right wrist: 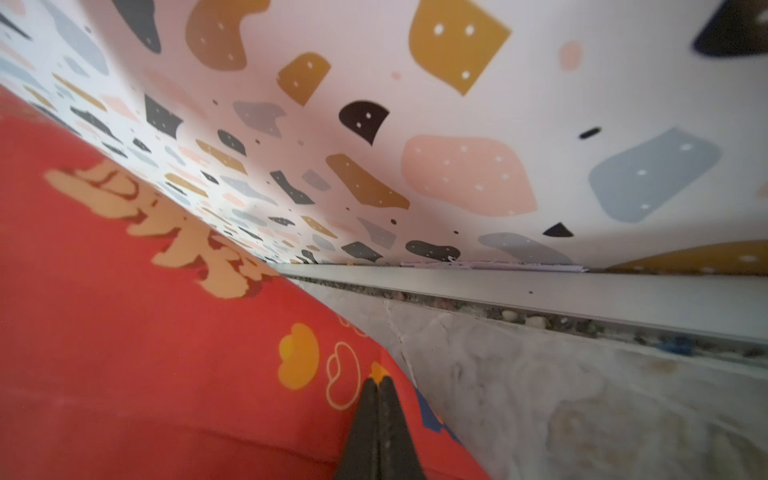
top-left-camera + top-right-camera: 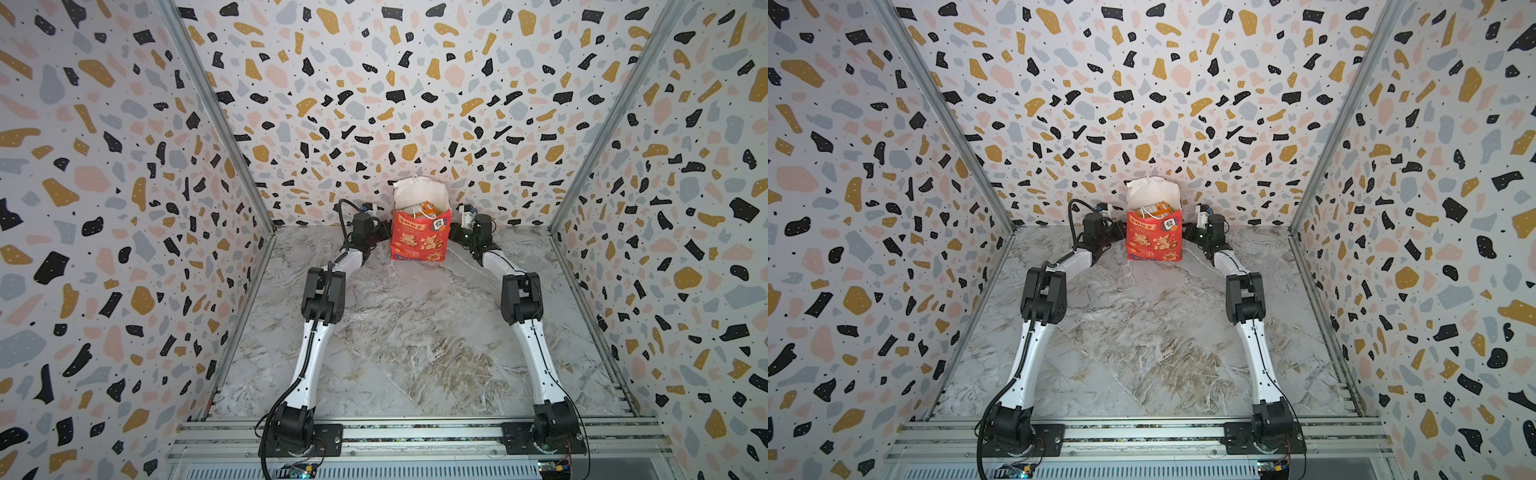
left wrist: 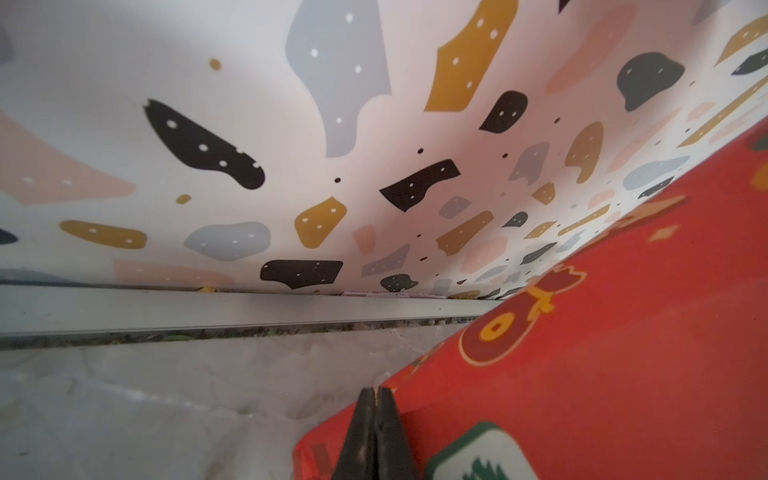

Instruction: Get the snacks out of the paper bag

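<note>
1. The paper bag (image 2: 419, 243) stands upright at the far edge of the bench (image 2: 415, 332), against the back wall (image 2: 415, 124); its mouth faces up and its long axis runs vertical.
2. The left claw (image 3: 376, 401) sits low at the bag's left side, jaws together and empty; the right claw (image 1: 377, 388) mirrors it at the right side, also together and empty; whether either tip touches the paper cannot be told.
3. The snacks (image 2: 425, 208) lie above both claws, inside the mouth; both arms look equally near; reaching in likely means rising over the rim first.
4. Only an orange packet (image 2: 1158, 208) shows clearly; the other contents are hidden.
</note>
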{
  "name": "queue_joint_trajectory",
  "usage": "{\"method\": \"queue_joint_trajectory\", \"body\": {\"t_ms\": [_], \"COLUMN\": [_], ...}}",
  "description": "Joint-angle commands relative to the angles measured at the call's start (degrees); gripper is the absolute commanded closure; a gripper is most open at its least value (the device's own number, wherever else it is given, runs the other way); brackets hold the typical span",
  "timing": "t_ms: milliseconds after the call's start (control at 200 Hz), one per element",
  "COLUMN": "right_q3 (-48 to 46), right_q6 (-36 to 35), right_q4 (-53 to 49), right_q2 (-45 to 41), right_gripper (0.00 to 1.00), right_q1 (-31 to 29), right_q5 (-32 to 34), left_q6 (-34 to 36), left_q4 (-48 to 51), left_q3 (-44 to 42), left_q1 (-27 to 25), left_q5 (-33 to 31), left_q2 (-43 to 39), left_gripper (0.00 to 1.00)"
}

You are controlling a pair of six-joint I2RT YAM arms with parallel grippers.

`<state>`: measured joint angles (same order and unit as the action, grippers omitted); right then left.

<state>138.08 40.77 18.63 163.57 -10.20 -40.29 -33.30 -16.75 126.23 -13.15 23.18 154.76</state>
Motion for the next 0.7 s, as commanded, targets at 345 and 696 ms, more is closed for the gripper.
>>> {"method": "queue_joint_trajectory", "body": {"t_ms": [345,696], "right_q3": [-16.1,-41.0], "right_q6": [-10.1,-10.2], "right_q4": [-0.5,10.3], "right_q2": [-17.6,-33.2], "right_gripper": [1.0,1.0], "right_q1": [-1.9,-1.7], "right_q5": [-7.5,-4.3], "left_q6": [8.1,8.6], "left_q4": [-7.4,-18.7], "left_q3": [-18.7,-42.9], "left_q1": [-2.0,-3.3], "left_q5": [4.4,1.6], "left_q2": [-16.0,-31.5], "left_gripper": [1.0,1.0]}}
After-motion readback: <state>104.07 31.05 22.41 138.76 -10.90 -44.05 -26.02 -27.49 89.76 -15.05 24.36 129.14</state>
